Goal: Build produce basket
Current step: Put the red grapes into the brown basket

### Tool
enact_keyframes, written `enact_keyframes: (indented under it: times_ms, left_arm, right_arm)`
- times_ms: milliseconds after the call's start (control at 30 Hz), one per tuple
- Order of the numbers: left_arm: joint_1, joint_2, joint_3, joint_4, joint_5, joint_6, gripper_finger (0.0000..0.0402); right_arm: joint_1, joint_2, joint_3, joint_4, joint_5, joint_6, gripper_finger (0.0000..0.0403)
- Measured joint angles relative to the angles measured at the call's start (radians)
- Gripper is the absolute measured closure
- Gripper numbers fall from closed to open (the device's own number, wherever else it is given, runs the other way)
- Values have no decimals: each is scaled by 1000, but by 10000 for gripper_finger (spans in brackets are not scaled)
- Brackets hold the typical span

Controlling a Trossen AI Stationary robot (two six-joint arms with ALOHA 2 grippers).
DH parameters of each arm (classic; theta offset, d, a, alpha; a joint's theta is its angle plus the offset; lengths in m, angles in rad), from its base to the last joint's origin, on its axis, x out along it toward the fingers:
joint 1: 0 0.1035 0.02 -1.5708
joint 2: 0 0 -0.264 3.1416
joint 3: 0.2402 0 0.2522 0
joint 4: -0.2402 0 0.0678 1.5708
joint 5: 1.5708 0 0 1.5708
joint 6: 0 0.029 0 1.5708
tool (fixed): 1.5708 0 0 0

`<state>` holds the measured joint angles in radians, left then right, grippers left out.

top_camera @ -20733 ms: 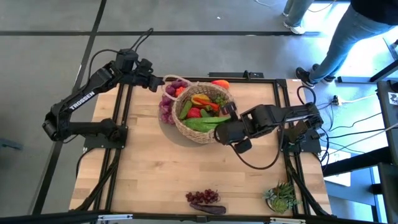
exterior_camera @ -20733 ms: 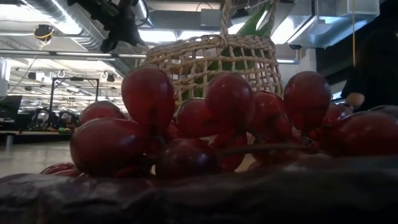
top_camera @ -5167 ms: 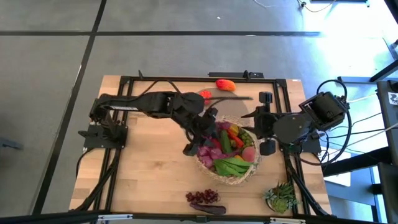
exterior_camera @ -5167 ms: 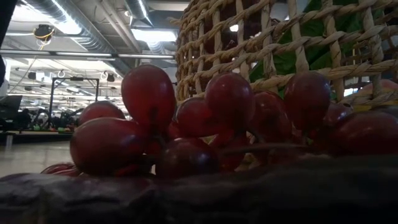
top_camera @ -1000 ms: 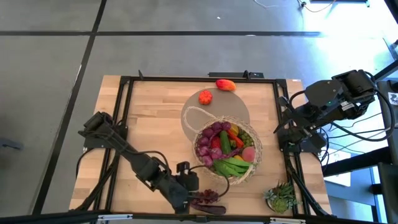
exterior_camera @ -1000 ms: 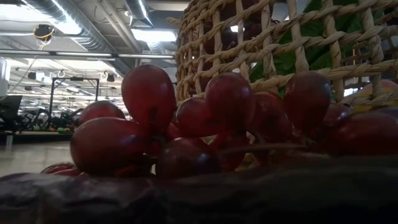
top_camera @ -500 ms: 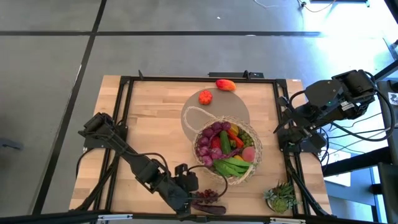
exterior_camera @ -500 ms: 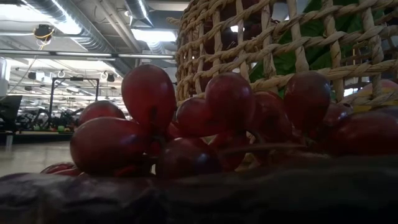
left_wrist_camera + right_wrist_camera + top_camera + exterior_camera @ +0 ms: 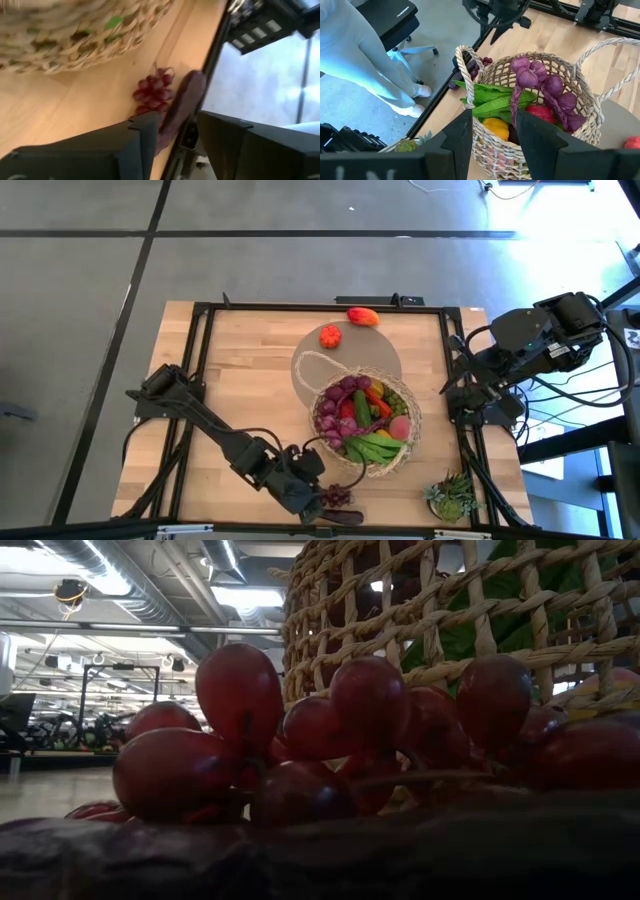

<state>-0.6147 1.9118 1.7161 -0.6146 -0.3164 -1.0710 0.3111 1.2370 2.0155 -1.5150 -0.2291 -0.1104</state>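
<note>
Wooden table (image 9: 235,380), basket (image 9: 385,462) beside grapes (image 9: 338,496), left end effector (image 9: 318,502) spread by them, potted plant (image 9: 450,495) nearby

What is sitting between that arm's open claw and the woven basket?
In the left wrist view, a bunch of red grapes lies between the left gripper and the basket. The grape bunch and purple eggplant sit just ahead of the fingers.
</note>
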Motion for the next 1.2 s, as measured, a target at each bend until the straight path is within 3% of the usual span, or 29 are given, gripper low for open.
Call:
enact_keyframes:
  times_ms: [500, 633, 1200]
  left_arm:
    - [17, 119, 0, 62, 56, 50, 150]
    - [17, 168, 2, 80, 57, 161, 144]
    - [3, 318, 4, 142, 49, 189, 146]
  right_arm:
    - [0, 0, 0, 1, 0, 0, 256]
    - [0, 0, 0, 2, 0, 0, 256]
    - [0, 0, 0, 6, 0, 0, 256]
